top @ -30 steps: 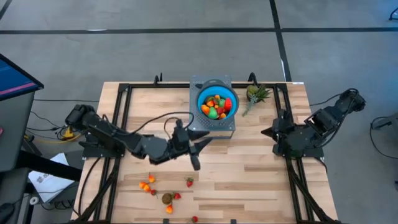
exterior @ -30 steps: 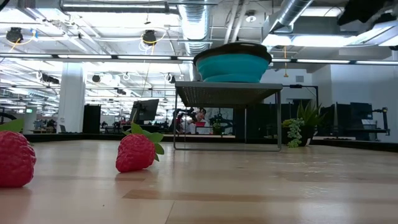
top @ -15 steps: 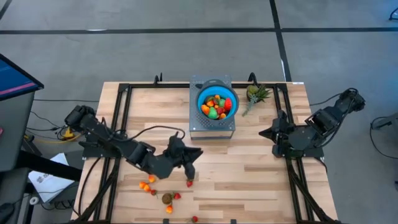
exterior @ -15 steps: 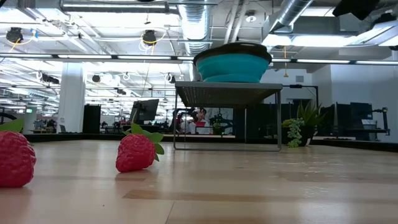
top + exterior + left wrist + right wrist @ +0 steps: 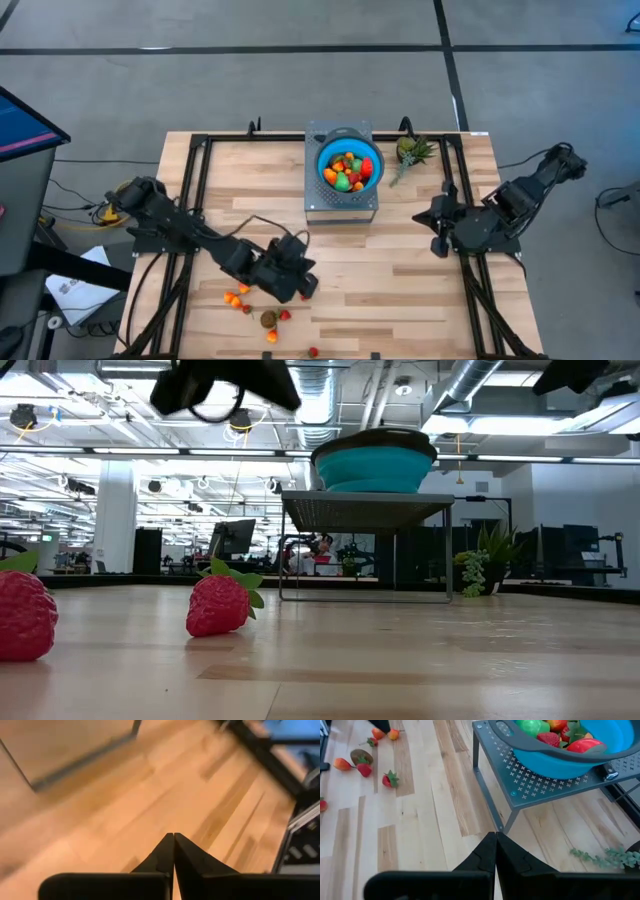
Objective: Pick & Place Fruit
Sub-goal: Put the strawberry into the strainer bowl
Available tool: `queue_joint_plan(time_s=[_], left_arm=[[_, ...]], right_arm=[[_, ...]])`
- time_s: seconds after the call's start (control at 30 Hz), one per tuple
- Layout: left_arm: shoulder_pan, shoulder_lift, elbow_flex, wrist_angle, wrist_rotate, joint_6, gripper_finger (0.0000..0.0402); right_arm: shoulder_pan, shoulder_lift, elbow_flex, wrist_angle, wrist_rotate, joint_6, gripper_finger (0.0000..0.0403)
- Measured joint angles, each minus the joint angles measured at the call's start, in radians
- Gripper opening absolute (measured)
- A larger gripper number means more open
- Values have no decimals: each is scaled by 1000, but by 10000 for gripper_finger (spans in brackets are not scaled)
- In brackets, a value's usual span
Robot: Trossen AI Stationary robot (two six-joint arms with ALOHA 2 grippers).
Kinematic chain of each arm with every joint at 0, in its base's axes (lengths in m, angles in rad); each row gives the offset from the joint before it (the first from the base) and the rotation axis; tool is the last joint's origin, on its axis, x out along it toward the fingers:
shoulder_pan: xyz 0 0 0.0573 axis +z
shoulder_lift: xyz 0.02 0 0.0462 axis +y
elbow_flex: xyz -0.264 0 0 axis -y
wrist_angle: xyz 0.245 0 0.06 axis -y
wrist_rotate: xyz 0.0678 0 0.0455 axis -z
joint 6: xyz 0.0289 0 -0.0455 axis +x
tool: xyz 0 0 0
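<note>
Left claw [image 5: 300, 284] is seen from above well over the worktop [image 5: 400, 290] beside loose fruit [image 5: 262, 312], its fingers pressed together on nothing, as the left wrist view confirms. Right claw [image 5: 436, 222], likewise closed and empty, is parked right of the blue bowl [image 5: 349, 168] of fruit. The low view shows two strawberries [image 5: 220, 603] lying leaves-up.

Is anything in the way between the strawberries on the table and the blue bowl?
Only the shut left gripper hangs between the strawberries and the blue bowl, which sits raised on a grey stand.
</note>
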Motion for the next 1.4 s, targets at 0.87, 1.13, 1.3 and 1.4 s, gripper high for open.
queue_joint_plan(time_s=[0.87,1.13,1.3,1.4], left_arm=[[0,108,0,-2,154,191,2],[20,108,0,-28,185,139,16],[53,108,0,-94,252,105,77],[74,108,0,-95,299,103,128]], right_arm=[[4,67,0,0,-9,95,0],[4,67,0,0,-11,95,0],[4,67,0,0,-11,95,0],[4,67,0,-2,-11,95,0]])
